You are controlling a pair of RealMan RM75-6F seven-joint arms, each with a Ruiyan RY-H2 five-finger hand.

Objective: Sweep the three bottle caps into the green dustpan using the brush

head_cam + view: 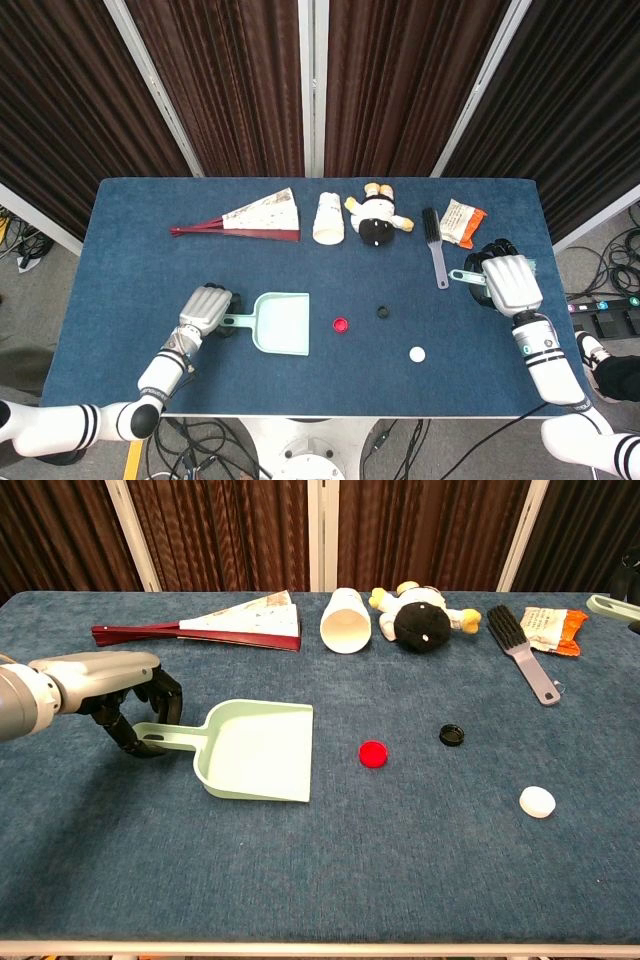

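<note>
The green dustpan (283, 323) (257, 752) lies left of centre, its mouth facing right. My left hand (205, 310) (112, 686) grips its handle, fingers curled around the handle's end. To its right lie a red cap (341, 325) (373, 753), a black cap (381, 312) (452, 734) and a white cap (417, 353) (537, 801). The black-bristled brush (433, 245) (520, 645) lies flat at the back right. My right hand (510, 283) hovers just right of the brush handle, holding a light green brush, its handle end pointing toward it. Only a sliver of the right hand (612, 605) shows in the chest view.
Along the back lie a folded fan (250, 217), a white paper cup (329, 217) on its side, a small plush doll (378, 220) and an orange snack packet (462, 222). The table's right edge (556, 290) is close to my right hand.
</note>
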